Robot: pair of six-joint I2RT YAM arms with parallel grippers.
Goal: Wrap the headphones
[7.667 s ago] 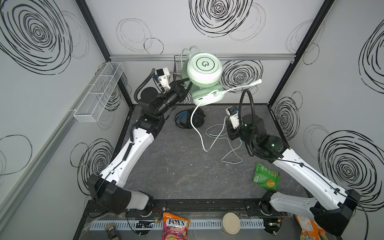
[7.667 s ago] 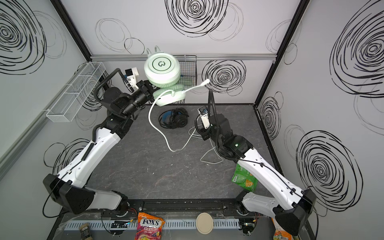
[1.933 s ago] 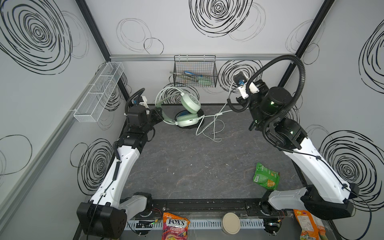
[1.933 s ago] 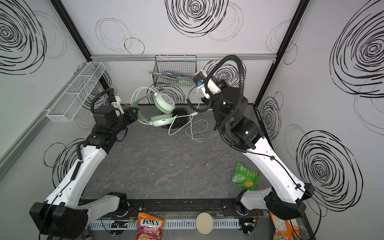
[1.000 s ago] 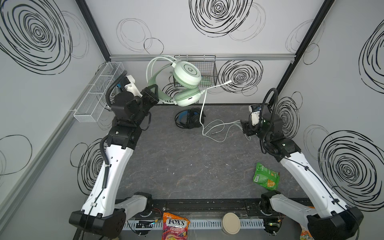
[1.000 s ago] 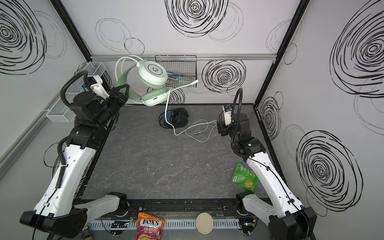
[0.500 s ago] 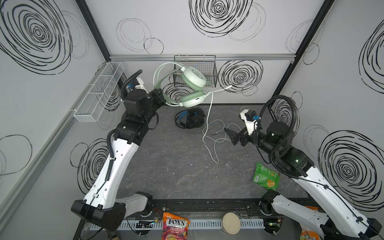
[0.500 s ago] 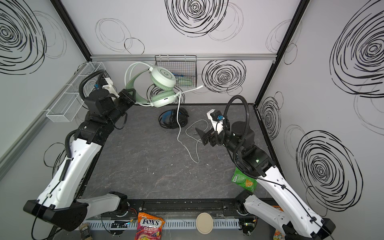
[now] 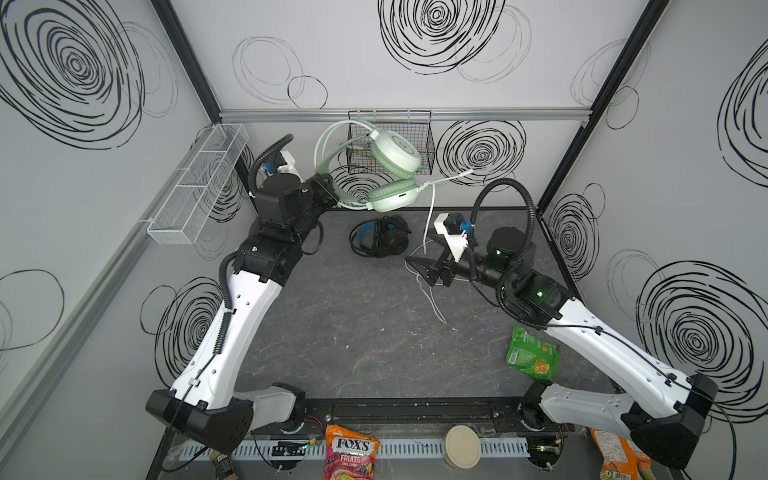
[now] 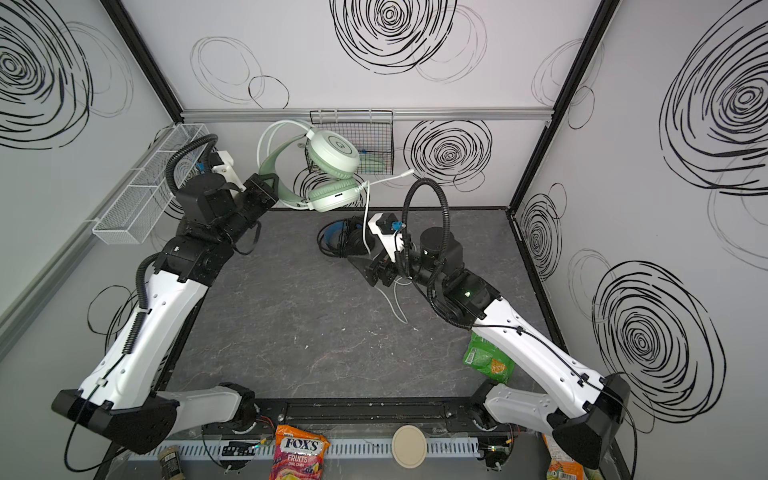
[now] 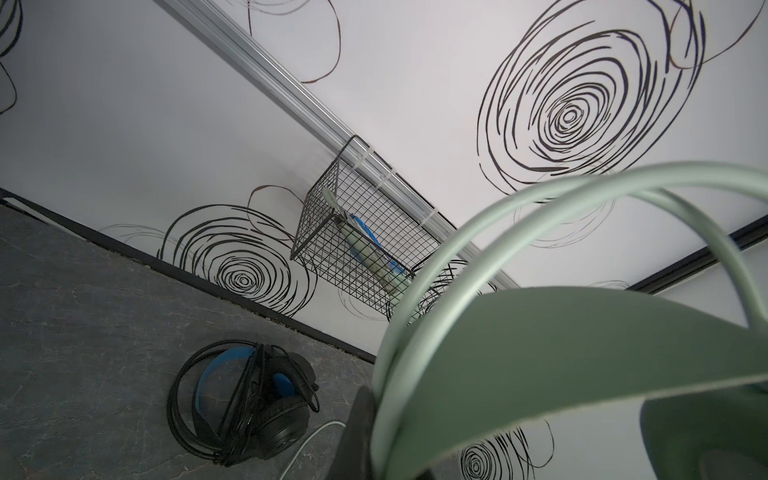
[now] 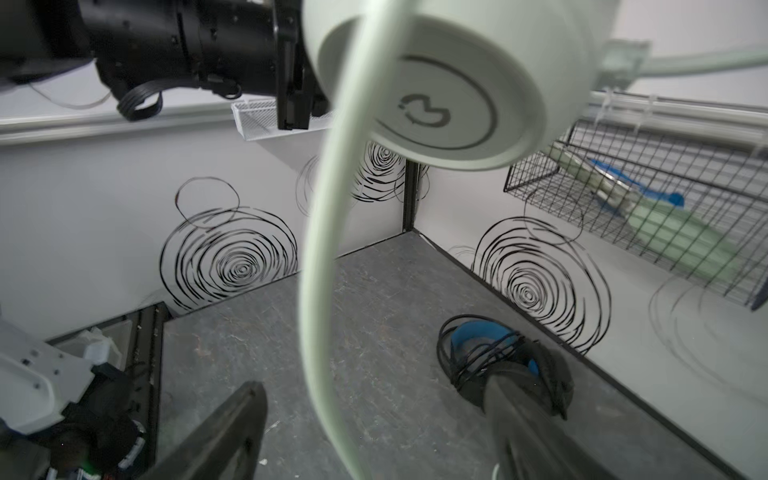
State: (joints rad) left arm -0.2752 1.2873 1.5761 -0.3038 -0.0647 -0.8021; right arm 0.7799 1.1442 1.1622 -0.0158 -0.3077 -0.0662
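Forward since half a second ago, right tool (image 12: pixel 374 380), fingers apart, flanks pale cable (image 12: pixel 316 266); cable hangs near-vertical from mint-green headset (image 9: pixel 395 153), upper centre; left tool (image 9: pixel 326 192) clamped on that headset; right arm nearer.

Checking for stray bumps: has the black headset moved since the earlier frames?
No. The black headset lies on the same floor spot under the wire basket, by the back wall, as in the earlier top views.
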